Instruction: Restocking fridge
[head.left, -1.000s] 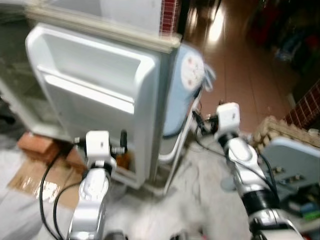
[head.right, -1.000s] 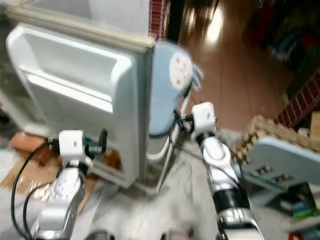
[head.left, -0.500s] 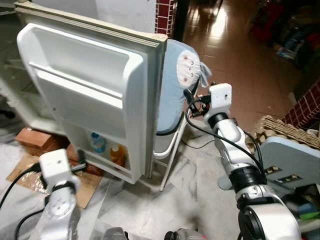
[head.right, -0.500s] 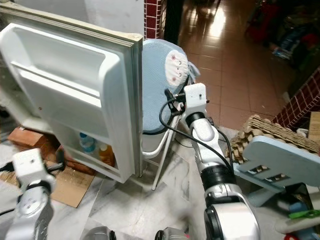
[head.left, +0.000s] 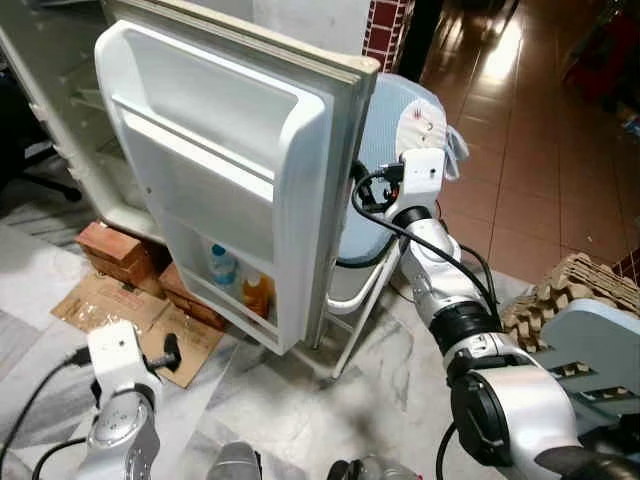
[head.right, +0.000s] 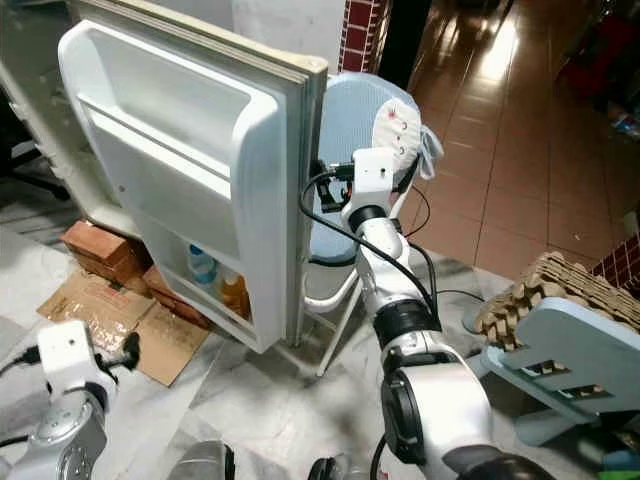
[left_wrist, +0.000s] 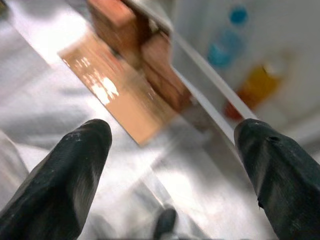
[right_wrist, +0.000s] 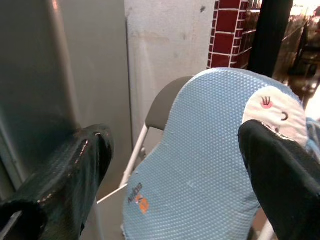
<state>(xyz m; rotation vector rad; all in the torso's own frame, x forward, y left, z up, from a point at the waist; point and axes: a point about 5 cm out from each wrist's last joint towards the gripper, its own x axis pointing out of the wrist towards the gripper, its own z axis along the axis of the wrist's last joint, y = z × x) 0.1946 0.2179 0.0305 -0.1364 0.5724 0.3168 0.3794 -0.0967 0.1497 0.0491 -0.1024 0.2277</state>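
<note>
The fridge door stands open over a marble floor, two bottles low in its shelf. The right hand is spread wide at the door's outer edge, beside a blue padded chair. The left hand gapes above flattened cardboard and bricks.

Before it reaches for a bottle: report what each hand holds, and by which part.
Nothing is held. The left hand is open above the floor; the right hand is open, one finger against the fridge door's outer edge.
</note>
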